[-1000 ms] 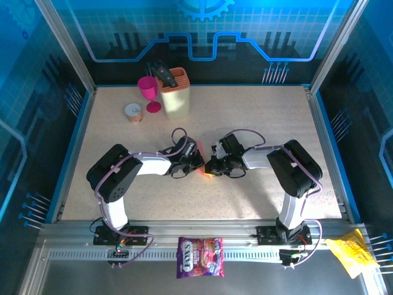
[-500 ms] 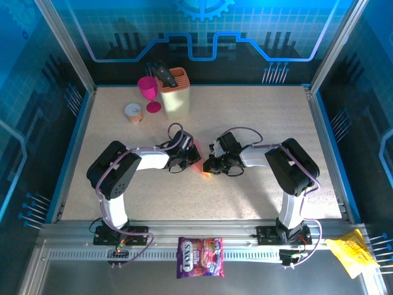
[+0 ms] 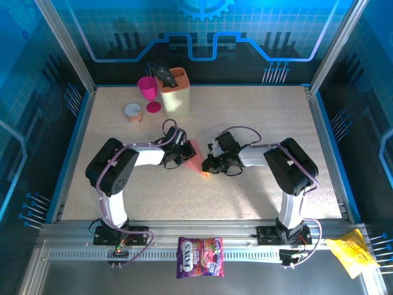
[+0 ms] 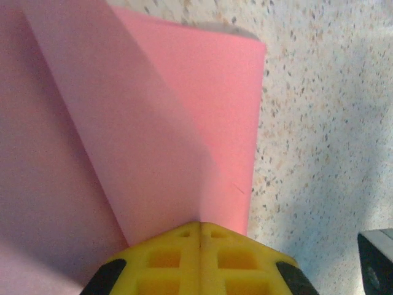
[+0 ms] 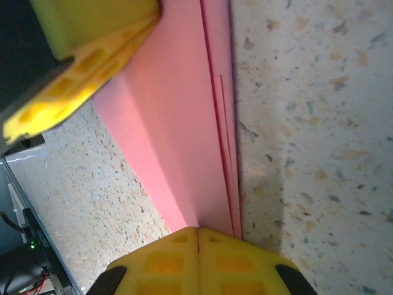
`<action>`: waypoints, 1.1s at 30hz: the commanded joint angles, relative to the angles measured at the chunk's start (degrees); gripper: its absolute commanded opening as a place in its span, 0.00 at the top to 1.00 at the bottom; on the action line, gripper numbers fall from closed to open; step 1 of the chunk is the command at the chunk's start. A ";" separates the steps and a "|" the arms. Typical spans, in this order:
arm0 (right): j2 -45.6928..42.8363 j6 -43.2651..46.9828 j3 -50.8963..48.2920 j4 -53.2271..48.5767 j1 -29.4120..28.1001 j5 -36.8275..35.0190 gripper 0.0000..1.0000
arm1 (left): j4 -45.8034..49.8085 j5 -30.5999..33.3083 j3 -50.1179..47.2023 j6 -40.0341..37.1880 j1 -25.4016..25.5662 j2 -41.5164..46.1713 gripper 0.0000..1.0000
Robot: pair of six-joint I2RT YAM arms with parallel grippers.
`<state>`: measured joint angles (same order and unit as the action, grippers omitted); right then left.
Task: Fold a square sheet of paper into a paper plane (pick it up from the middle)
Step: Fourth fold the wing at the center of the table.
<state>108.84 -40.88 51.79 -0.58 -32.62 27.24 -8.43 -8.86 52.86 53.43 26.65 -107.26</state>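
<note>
Over the last second the left gripper has drawn back up the surface, away from the arm bases and a little to its own side, while the right gripper has barely shifted. From above, the sheet of paper shows as a narrow pink-red sliver lying mid-surface between the two grippers, well apart from the knife block and goblet at the far edge. In the left wrist view the yellow fingers are pressed together, and a diagonal fold of the pink paper runs straight into their tips; they appear to be pressing down on that fold. In the right wrist view the fingers are likewise pressed together at the near end of a long folded strip, whose stacked edges lie along the speckled surface, with the other arm's yellow finger at the strip's far end. The step looks like sharpening a lengthwise crease. To do it well, the right hold should stay a firm anchor while the left draws along the ridge in line with it, low and slow, so the layers stay stacked and the thin paper neither skews nor tears.
</note>
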 commanded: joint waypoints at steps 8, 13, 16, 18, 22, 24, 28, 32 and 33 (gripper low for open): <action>11.65 1.34 -5.91 -16.34 -2.47 -16.65 1.00 | 1.93 7.37 1.08 -4.37 -8.08 -2.03 1.00; 11.93 1.25 -6.09 -15.98 -2.48 -16.61 1.00 | 2.87 7.82 2.65 -5.82 -10.10 -3.27 1.00; 11.93 1.24 -6.39 -15.76 -2.45 -16.53 1.00 | 3.66 7.78 4.19 -6.61 -11.26 -4.48 1.00; 11.95 1.19 -6.60 -15.69 -2.40 -16.61 1.00 | 4.10 7.98 5.15 -6.93 -11.98 -5.02 1.00; 12.19 1.20 -6.68 -15.41 -2.49 -16.56 1.00 | 5.33 9.09 7.57 -7.50 -13.83 -6.01 1.00; 12.35 1.16 -6.87 -15.19 -2.45 -16.60 1.00 | 6.26 9.64 9.06 -7.80 -14.74 -6.70 1.00; 12.17 1.07 -7.05 -14.98 -2.45 -16.41 1.00 | 7.99 10.62 11.54 -8.26 -16.90 -7.72 1.00; 11.71 1.34 -6.79 -14.72 -2.48 -16.06 1.00 | 8.02 8.49 12.19 -10.79 -17.16 -4.86 1.00; 11.50 1.47 -6.64 -14.61 -2.49 -15.94 1.00 | 8.80 7.89 12.29 -11.87 -16.38 -3.22 1.00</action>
<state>109.12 -40.91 51.81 -0.27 -32.69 27.35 -2.79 -2.70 64.03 45.28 10.13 -113.30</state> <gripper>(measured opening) 0.048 0.064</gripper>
